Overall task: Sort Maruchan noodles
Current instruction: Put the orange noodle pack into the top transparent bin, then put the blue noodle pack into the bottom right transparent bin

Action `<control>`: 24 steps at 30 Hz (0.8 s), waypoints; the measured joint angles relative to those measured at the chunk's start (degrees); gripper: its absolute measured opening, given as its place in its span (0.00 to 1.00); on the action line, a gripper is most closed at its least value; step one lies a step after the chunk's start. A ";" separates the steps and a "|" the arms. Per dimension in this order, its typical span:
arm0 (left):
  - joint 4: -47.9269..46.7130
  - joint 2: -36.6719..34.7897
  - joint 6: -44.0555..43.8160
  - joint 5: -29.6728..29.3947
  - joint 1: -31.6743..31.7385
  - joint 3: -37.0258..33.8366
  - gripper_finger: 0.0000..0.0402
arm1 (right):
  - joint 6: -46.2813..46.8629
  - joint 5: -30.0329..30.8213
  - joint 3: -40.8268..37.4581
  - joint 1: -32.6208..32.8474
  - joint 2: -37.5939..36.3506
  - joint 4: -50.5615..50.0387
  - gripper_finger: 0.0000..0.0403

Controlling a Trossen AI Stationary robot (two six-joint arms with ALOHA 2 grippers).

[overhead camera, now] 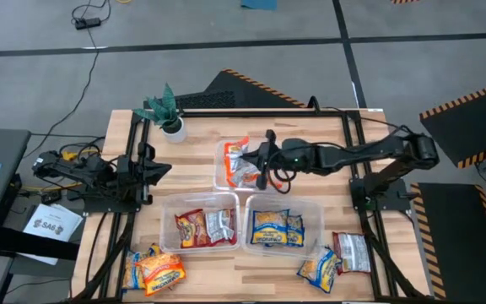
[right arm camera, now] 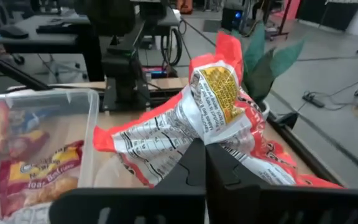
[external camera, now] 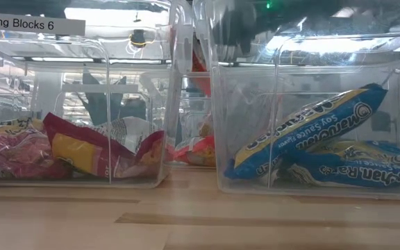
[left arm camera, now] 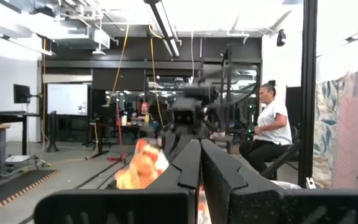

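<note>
My right gripper [overhead camera: 258,160] reaches in from the table's right, over the far clear tub [overhead camera: 223,179], and is shut on an orange-red noodle packet [right arm camera: 213,102] with a white printed back. Other packets lie in that tub [overhead camera: 245,176]. Red ones fill the near left tub [overhead camera: 199,226] and blue-and-yellow ones the near right tub [overhead camera: 278,226]. Loose packets lie flat on the table at the near left [overhead camera: 154,270] and near right [overhead camera: 337,257]. My left gripper [left arm camera: 199,163] is shut on nothing and parked at the table's left edge. My right gripper pinches a crumpled fold in the packet's white back [right arm camera: 199,134] between its two fingers. The fingers lie about level, coming from the table's right. The packet stands up crinkled beyond the fingertips, over the far tub. I cannot tell whether its lower edge touches anything.
A small potted plant [overhead camera: 169,114] stands at the far left corner. The three tubs take up the table's middle, and their clear walls [external camera: 186,104] fill the low view. Bare wood shows between the loose packets along the near edge. A seated person [left arm camera: 271,127] is in the room beyond.
</note>
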 joint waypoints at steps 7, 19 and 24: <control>1.21 0.00 2.01 -0.02 0.00 0.00 0.00 | 2.34 -0.77 -0.90 -0.78 2.73 4.32 0.10; 0.60 0.00 1.34 -0.07 -0.02 0.00 0.00 | 4.31 -0.80 -0.90 0.19 -0.30 3.25 0.35; 0.15 0.00 1.29 -0.07 0.00 0.00 0.00 | 4.42 -0.77 -0.87 1.20 -8.48 -6.47 0.54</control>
